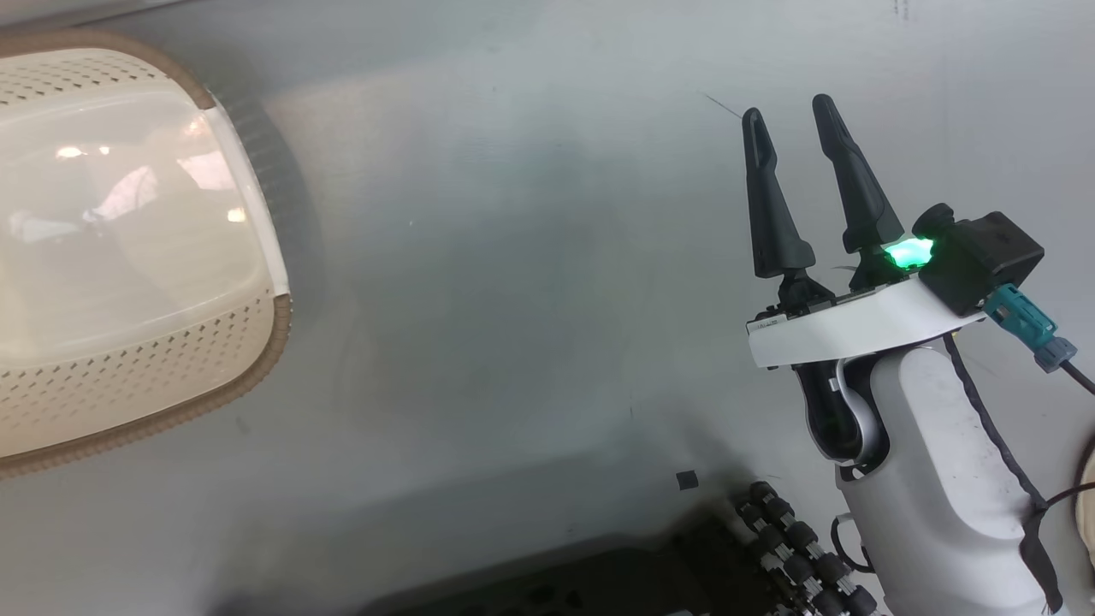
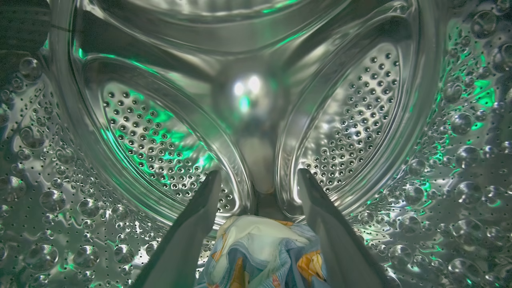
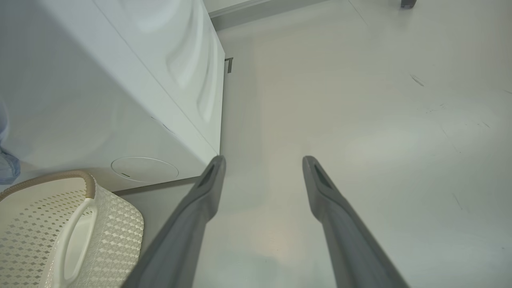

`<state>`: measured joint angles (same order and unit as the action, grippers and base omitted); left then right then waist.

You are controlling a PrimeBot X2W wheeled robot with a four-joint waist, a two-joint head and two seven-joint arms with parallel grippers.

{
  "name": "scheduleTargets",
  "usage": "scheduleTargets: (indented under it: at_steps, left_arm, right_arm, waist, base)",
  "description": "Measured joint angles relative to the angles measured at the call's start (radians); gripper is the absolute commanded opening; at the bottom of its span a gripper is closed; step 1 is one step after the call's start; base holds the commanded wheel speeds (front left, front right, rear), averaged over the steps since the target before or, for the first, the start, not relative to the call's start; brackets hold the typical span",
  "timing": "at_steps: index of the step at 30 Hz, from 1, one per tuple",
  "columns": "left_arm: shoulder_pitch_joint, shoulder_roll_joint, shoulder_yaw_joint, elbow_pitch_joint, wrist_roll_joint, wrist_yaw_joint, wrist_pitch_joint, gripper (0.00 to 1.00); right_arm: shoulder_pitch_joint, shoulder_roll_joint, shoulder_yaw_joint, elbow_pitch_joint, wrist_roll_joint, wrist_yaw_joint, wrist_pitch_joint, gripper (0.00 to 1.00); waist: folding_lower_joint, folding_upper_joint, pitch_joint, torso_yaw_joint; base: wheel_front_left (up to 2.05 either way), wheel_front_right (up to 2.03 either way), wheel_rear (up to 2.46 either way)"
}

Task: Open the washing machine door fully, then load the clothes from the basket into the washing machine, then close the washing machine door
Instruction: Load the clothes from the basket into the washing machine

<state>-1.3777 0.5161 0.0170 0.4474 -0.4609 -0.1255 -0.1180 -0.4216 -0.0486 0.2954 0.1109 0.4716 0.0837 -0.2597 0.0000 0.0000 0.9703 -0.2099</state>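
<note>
Evidently the left tool [image 2: 259,172] was reaching deep inside the washing machine [image 2: 152,140] so that the load would land well back in the steel drum and not at its mouth. Its two fingers stood wide apart and pointed at the far wall of the drum, gripping nothing. The clothes [image 2: 260,248] lay as a slack, crumpled bundle of cream and light-blue cloth with orange-brown prints on the drum's near floor. They sat low between the roots of the two fingers and nearer than the tips; whether the cloth touched either finger could not be told. From the wide jaws and the limp heap, the bundle looked set down rather than held.

Meanwhile the right tool [image 1: 788,109] hung over the bare floor [image 1: 513,257] on the right, also spread wide and holding nothing, probably parked there to stay clear of the loading arm. The basket [image 1: 171,368] stood on the floor at the far left, well apart from it and just beside the machine's white front, presumably placed there for a short carry. Its pale, glossy inside showed in the head view.
</note>
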Motion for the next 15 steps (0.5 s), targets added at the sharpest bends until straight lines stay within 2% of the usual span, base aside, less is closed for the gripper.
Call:
scheduleTargets:
  at_steps: [9, 15]
  left_arm:
    - [0.137, -0.042, 0.002, -0.016, -0.005, 0.000, -0.096, 1.00]
    - [0.232, -0.071, 0.002, -0.045, -0.009, 0.000, -0.122, 1.00]
  right_arm:
    - [0.000, -0.001, -0.020, 0.008, -0.019, 0.000, 0.000, 1.00]
    - [0.006, -0.001, -0.040, 0.018, -0.036, 0.000, 0.000, 1.00]
  waist:
    - [0.0000, 0.0000, -0.035, 0.035]
    - [0.0000, 0.0000, -0.065, 0.055]
  base:
    - [0.00, 0.00, 0.00]
    - [0.00, 0.00, 0.00]
